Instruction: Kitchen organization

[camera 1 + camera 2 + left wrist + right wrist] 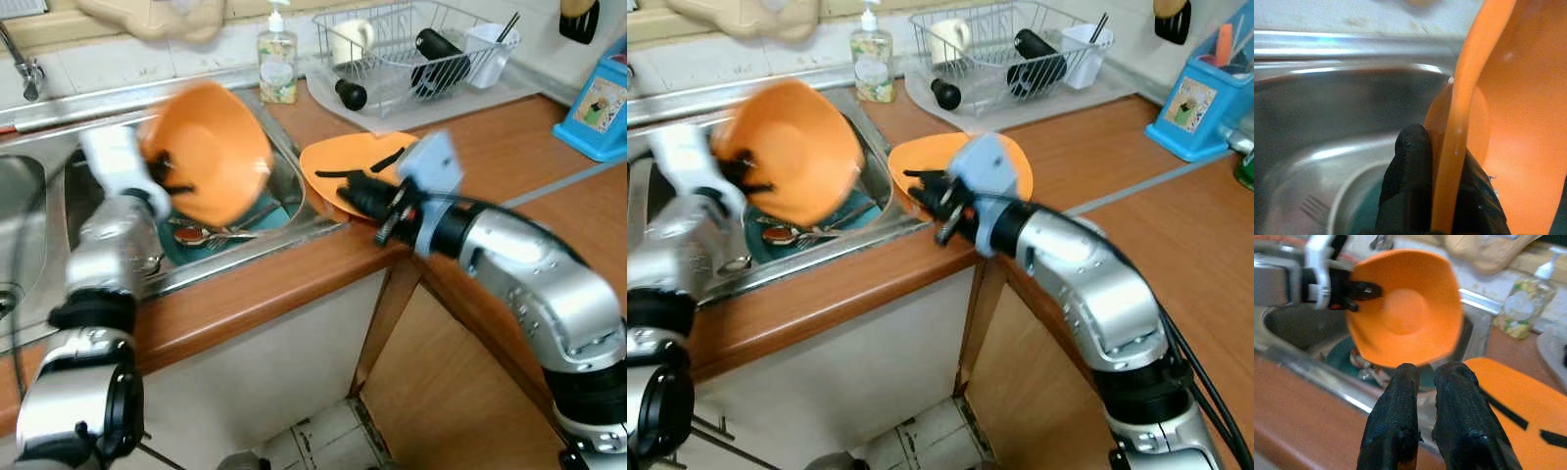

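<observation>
Left end effector (162, 176) grasps the rim of an orange bowl (211, 147), held tilted above the sink (294, 211), which contains cutlery (211, 235). Right end effector (1425, 382), fingers clenched together, hovers over an orange plate (343, 157) on the wooden surface (509, 147). Dish rack (411, 49) behind.

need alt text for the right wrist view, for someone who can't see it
The left gripper holds a tilted orange plastic bowl by its rim above the steel sink. In front, the right gripper has its black fingers nearly together, beside a flat orange plate on the wooden counter.
</observation>
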Controlling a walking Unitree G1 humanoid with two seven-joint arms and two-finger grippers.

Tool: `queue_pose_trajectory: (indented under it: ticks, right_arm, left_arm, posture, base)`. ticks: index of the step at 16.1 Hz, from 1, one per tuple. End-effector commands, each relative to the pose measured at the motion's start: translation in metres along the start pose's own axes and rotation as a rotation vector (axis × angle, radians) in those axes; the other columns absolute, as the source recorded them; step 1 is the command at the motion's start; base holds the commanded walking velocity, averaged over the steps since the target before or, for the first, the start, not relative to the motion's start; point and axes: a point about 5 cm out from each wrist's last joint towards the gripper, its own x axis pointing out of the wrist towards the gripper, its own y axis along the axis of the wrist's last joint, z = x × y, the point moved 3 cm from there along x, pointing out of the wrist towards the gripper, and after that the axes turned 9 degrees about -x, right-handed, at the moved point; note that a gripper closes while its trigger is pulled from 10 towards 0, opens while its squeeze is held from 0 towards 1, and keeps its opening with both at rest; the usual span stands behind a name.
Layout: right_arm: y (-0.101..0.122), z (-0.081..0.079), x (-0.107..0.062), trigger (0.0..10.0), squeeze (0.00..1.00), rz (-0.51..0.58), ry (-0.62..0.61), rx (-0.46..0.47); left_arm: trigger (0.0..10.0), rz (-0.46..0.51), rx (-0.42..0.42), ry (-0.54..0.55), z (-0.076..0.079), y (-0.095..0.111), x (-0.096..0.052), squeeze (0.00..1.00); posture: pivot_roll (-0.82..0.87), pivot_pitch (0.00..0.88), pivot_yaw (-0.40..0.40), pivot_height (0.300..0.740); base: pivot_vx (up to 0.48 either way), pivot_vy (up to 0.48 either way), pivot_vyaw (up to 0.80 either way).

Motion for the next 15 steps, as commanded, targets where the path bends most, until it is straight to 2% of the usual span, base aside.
queue_pose_trajectory:
  ticks: [1, 3, 5, 10, 11, 12, 13, 15]
  right_arm:
    - [-0.004, -0.005, 0.000, 10.0, 0.00, -0.022, 0.012, -0.029]
    - [-0.012, -0.012, 0.002, 10.0, 0.00, -0.057, 0.027, -0.059]
    - [-0.016, -0.017, 0.002, 10.0, 0.00, -0.074, 0.036, -0.070]
    - [-0.021, -0.021, 0.002, 10.0, 0.00, -0.094, 0.046, -0.079]
    - [-0.021, -0.021, 0.002, 10.0, 0.00, -0.095, 0.047, -0.080]
    - [-0.021, -0.021, 0.002, 10.0, 0.00, -0.095, 0.048, -0.081]
    - [-0.022, -0.021, 0.002, 10.0, 0.00, -0.097, 0.048, -0.082]
    - [-0.022, -0.021, 0.002, 10.0, 0.00, -0.099, 0.049, -0.082]
  left_arm:
    - [0.0, 0.019, 0.066, -0.040, 0.008, 0.010, 0.005, 0.00]
    - [0.0, -0.039, 0.155, -0.053, 0.011, -0.001, 0.010, 0.00]
    - [0.0, -0.104, 0.200, -0.062, 0.011, -0.011, 0.012, 0.00]
    - [0.1, -0.222, 0.217, -0.066, 0.006, -0.031, 0.011, 0.00]
    - [2.7, -0.245, 0.207, -0.066, 0.004, -0.036, 0.010, 0.00]
    - [3.8, -0.256, 0.205, -0.068, 0.003, -0.037, 0.009, 0.00]
    - [10.0, -0.277, 0.206, -0.070, 0.002, -0.040, 0.009, 0.00]
    - [10.0, -0.310, 0.211, -0.069, 0.001, -0.045, 0.007, 0.00]
  posture:
    - [-0.12, 0.000, 0.038, 0.740]
    - [-0.12, 0.000, 0.042, 0.740]
    - [-0.12, 0.000, 0.049, 0.740]
    - [-0.13, 0.000, 0.050, 0.740]
    - [-0.13, 0.000, 0.052, 0.740]
    - [-0.13, 0.000, 0.052, 0.740]
    - [-0.13, 0.000, 0.051, 0.740]
    - [-0.13, 0.000, 0.050, 0.740]
  base:
    - [0.000, 0.000, 0.00]
    - [0.000, 0.000, 0.00]
    - [0.000, 0.000, 0.00]
    - [0.000, 0.000, 0.00]
    - [0.000, 0.000, 0.00]
    - [0.000, 0.000, 0.00]
    - [0.000, 0.000, 0.00]
    - [0.000, 0.000, 0.00]
